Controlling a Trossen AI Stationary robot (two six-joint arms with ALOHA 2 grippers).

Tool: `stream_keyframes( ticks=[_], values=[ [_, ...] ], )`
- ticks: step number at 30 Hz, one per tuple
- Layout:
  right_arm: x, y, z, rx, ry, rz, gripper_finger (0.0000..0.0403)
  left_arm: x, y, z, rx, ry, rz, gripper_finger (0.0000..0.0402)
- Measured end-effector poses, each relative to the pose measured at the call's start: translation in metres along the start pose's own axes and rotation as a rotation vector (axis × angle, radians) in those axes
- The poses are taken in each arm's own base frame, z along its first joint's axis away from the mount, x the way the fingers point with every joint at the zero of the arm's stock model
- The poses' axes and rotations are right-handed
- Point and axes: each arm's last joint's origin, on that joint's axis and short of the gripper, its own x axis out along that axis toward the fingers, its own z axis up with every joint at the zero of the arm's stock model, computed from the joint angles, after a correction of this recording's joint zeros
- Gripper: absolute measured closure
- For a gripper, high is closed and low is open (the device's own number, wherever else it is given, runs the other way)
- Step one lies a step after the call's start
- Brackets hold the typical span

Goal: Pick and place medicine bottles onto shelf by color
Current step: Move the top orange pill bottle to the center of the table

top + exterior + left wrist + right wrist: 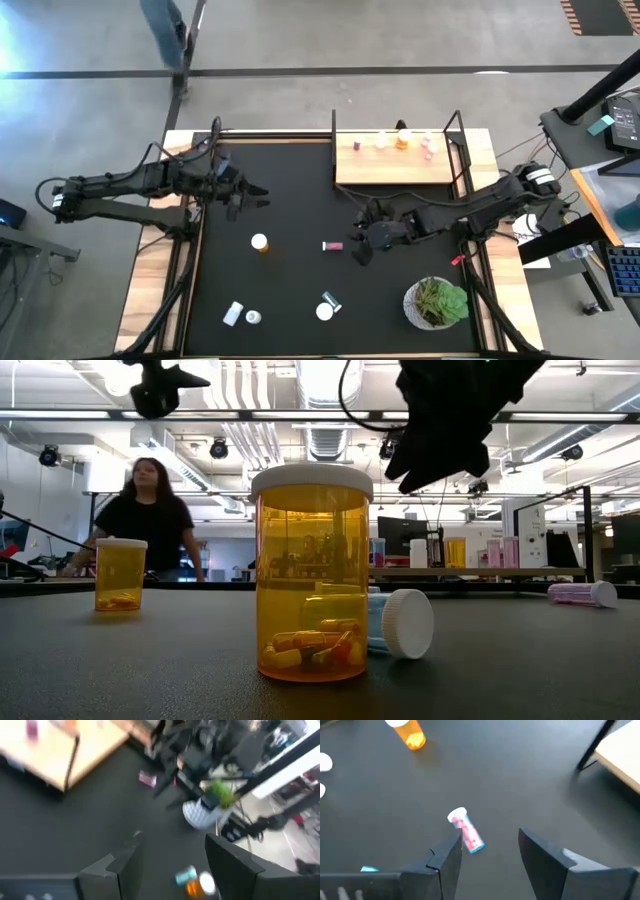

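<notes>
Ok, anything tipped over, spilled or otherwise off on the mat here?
Yes. A pink bottle lies on its side on the mat, just ahead of the open right end effector. A blue-tinted one near the front edge is toppled too. No spilled pills visible.

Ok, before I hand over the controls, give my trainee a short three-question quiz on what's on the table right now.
1. True or false: the pink bottle near the right gripper lies on its side on the black mat.
2. Where is the potted plant? A) on the shelf B) on the mat's corner near the right arm C) under the left gripper
3. Fill in: the right gripper's fingers are ___ and hold nothing.

Key: 1 true. 2 B. 3 open.
</notes>
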Motion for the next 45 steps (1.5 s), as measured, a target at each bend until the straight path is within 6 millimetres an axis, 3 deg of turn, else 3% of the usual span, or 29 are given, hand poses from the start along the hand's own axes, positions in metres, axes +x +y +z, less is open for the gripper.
stream_keyframes(
  ticks=[8,14,23,29,33,37,45],
  values=[
    [0.000,0.002,0.002,-0.026,0.015,-0.005,0.0220,0.008,0.007,-0.023,-0.113,0.199,0.081,0.0212],
    [-0.013,-0.009,-0.002,-0.063,0.081,-0.070,0.0220,0.021,0.014,-0.042,-0.158,0.261,0.141,0.0212],
    [-0.042,-0.020,0.010,-0.142,-0.025,-0.121,0.0220,0.034,0.020,-0.053,-0.227,0.237,0.269,0.0212],
    [-0.052,-0.028,0.013,-0.219,-0.095,-0.213,0.0220,0.036,0.005,-0.049,-0.188,0.219,0.234,0.0212],
    [-0.049,-0.030,0.008,-0.285,-0.075,-0.225,0.0220,0.036,-0.010,-0.051,-0.067,0.220,0.197,0.0212],
    [-0.045,-0.034,0.000,-0.333,-0.051,-0.246,0.0220,0.038,-0.025,-0.066,0.071,0.287,0.140,0.0212],
    [-0.042,-0.039,-0.007,-0.344,-0.036,-0.269,0.0220,0.043,-0.033,-0.101,0.088,0.440,0.230,0.0223]
  ],
)
